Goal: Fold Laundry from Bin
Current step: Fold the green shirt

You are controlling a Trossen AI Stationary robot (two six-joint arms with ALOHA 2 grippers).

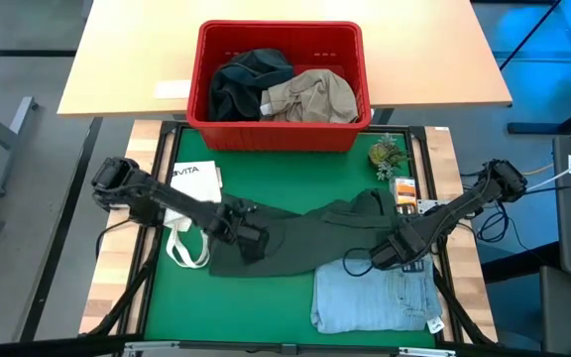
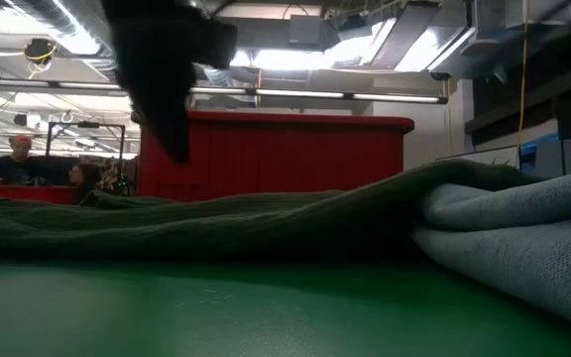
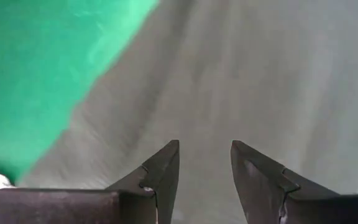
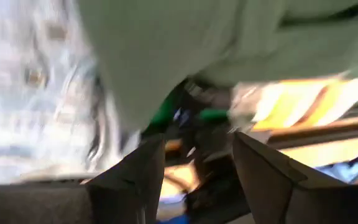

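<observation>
The red bin (image 1: 281, 84) at the table's (image 1: 167, 307) 12 o'clock edge holds a dark green garment (image 1: 241, 84) and, at its 3 o'clock, a khaki one (image 1: 315, 97). On the green mat, a dark green-grey garment (image 1: 305, 238) lies spread, folded light blue jeans (image 1: 375, 297) at its 5 o'clock. The left hand (image 3: 204, 168) is open over its left end; the right hand (image 4: 197, 174), open, is over its right edge by the jeans.

One bit of lettering reads here: "VITA" in dark capitals on the white tote (image 1: 194, 178), lying at the green worktop's (image 1: 266, 307) left side. The small packet (image 1: 404, 191) by the plant carries print too, too tiny to make out.
</observation>
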